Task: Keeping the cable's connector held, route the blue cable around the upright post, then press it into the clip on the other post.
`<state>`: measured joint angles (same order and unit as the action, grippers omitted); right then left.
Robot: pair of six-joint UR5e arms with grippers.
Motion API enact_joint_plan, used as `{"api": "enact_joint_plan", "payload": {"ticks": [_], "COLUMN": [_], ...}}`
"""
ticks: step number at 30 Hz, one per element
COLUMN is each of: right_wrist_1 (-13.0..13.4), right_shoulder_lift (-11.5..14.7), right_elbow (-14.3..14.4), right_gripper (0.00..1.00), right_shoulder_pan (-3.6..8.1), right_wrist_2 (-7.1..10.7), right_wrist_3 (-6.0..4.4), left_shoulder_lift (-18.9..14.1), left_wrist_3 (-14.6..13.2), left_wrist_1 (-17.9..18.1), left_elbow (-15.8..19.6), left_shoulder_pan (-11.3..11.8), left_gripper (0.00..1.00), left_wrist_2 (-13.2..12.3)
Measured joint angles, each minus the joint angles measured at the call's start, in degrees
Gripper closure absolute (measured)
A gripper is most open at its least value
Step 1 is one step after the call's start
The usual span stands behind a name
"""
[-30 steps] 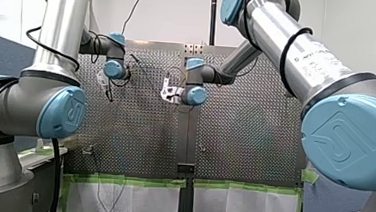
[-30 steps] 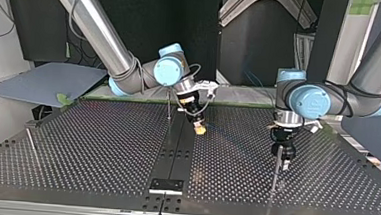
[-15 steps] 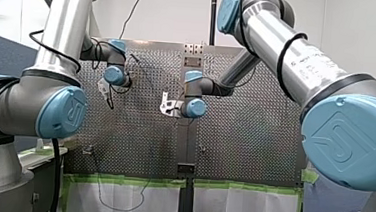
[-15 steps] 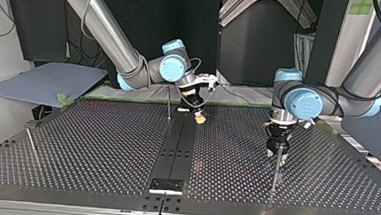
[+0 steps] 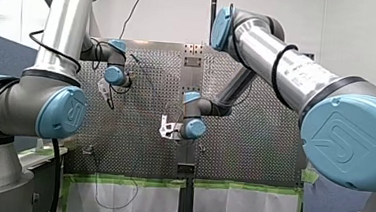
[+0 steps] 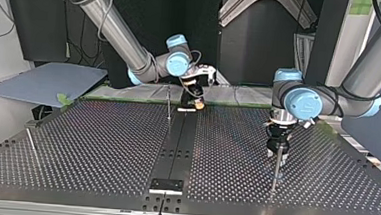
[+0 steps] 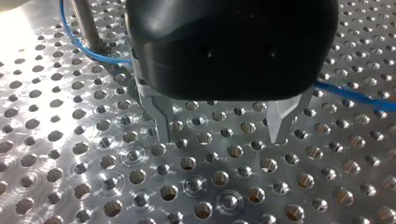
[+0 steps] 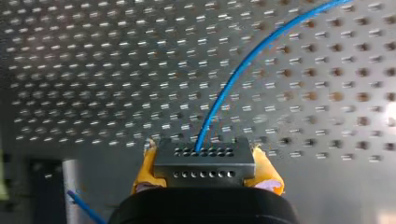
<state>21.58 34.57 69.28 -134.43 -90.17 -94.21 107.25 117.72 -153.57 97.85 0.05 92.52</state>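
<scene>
In the right wrist view my right gripper (image 8: 205, 176) has its yellow pads shut on the grey connector (image 8: 204, 158). The blue cable (image 8: 243, 65) leaves the connector and runs out over the perforated plate. In the left wrist view my left gripper (image 7: 221, 140) is open, its metal fingers (image 7: 161, 119) just above the plate with nothing between them. Behind it the blue cable (image 7: 91, 52) bends around the foot of an upright post (image 7: 86, 23). In the top view my left gripper (image 6: 278, 154) hangs beside that post (image 6: 275, 175), and my right gripper (image 6: 194, 104) is at the far middle.
A second thin post (image 6: 168, 103) stands beside my right gripper near the black centre strip (image 6: 176, 151). A third post (image 6: 32, 147) leans at the top view's left. A grey board (image 6: 45, 81) lies beyond the table's far corner at the top view's left.
My right gripper has carried the connector towards the top view's far edge, lower in the front view. My left gripper moved slightly lower in the front view, then held still.
</scene>
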Motion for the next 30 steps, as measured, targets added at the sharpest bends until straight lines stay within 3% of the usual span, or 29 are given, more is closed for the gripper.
{"api": "enact_joint_plan", "payload": {"ticks": [15, 20, 30], "right_wrist_1": [1.64, 3.87, 7.92], "right_shoulder_lift": [-5.57, -6.8, -9.69], "right_elbow": [0.58, 2.7, 4.24], "right_gripper": [1.0, 1.0, 1.0], "right_shoulder_pan": [0.02, 0.53, 1.28], "right_wrist_2": [-0.83, -1.44, -2.98], "right_wrist_3": [-0.11, -1.22, -1.52], "left_shoulder_lift": [0.0, 0.0, 0.0], "left_wrist_3": [0.31, 0.32, 0.87], "left_wrist_1": [0.02, 0.02, 0.02], "left_elbow": [0.01, 0.0, -0.01], "left_shoulder_pan": [0.01, 0.01, 0.01], "left_gripper": [0.0, 0.0, 0.0], "left_wrist_2": [0.16, 0.21, 0.08]}}
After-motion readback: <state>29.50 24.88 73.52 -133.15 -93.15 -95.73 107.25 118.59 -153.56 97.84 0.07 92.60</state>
